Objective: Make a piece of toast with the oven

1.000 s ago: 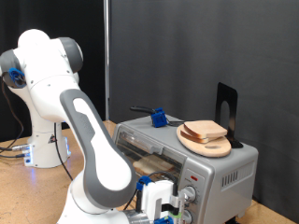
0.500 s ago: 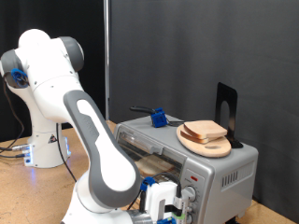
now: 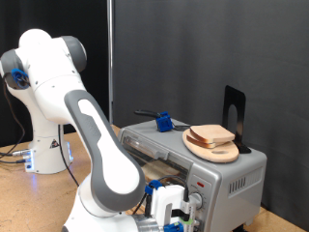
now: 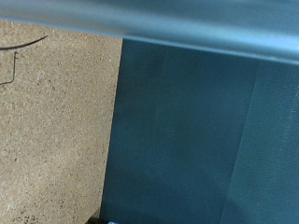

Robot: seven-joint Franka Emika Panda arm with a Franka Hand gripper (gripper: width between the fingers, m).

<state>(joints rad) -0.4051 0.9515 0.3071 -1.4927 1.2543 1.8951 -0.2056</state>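
The silver-grey oven [image 3: 232, 179] stands at the exterior view's lower right with its front door shut. A pale slice with a tan crust, the piece of toast [image 3: 161, 170], lies inside on the rack. My gripper [image 3: 171, 213], white with blue parts, is low in front of the oven, by the door's outer edge and beside the knobs [image 3: 197, 201]. No slice shows between its fingers. In the wrist view the fingers do not show. It shows only a silvery bar [image 4: 149, 28] across one edge.
A round wooden board [image 3: 223, 153] with two more bread slices [image 3: 212, 134] lies on the oven's top. A blue object [image 3: 164, 122] and a black stand [image 3: 234, 111] are there too. The wrist view shows a tan cork-like tabletop [image 4: 56, 121] and a dark teal mat [image 4: 206, 140].
The arm's forearm has barely moved. The hand stays low by the oven door. The bread slices have not moved.
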